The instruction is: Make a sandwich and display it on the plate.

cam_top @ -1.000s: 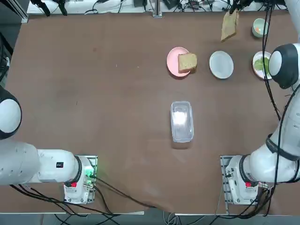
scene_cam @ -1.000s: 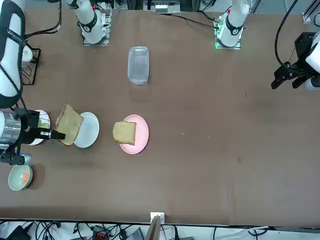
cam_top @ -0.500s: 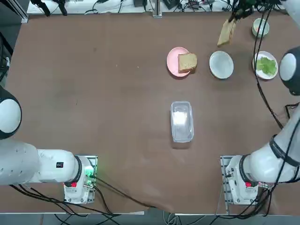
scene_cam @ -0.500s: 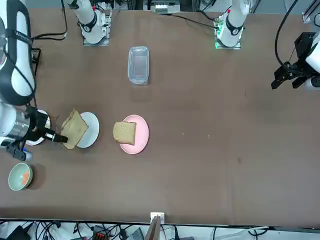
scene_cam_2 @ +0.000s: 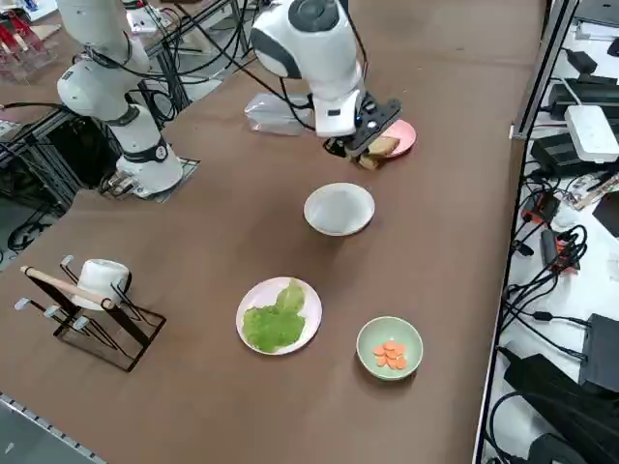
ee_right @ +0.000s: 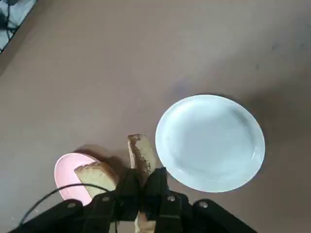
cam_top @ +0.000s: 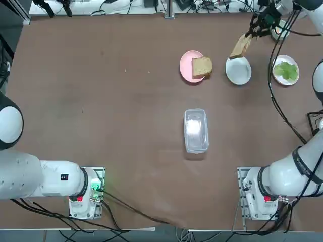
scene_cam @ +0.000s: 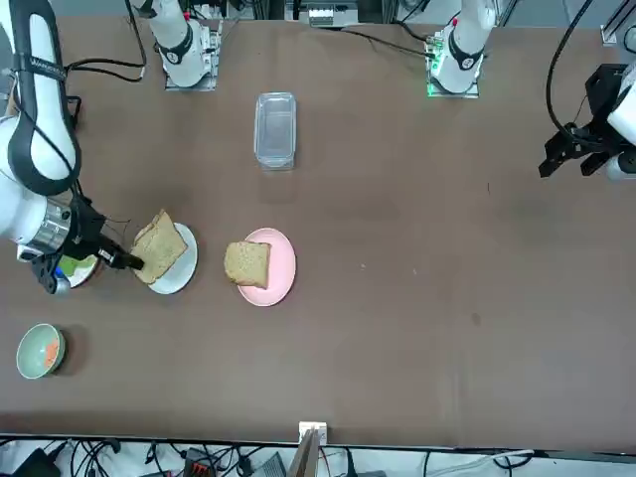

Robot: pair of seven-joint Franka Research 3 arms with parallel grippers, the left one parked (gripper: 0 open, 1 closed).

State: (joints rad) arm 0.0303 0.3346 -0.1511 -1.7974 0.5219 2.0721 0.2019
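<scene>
The step in hand looks like laying the first bread slice on the white plate, so the slice should be brought level and centred over the plate before release, low enough that it drops flat rather than tipping onto the rim or the counter. The plate is bare and only a little wider than the slice, so a skewed drop would likely overhang. The right end effector hangs above the counter just beside the plate, toward the pink plate, its fingers pinched narrow on the slice, which it grips by one edge so that it hangs on edge, tilted. The second slice lies on the pink plate; the lettuce sits on its own plate and the orange bits in a green bowl, both well apart from the white plate, so no sandwich is assembled yet.
</scene>
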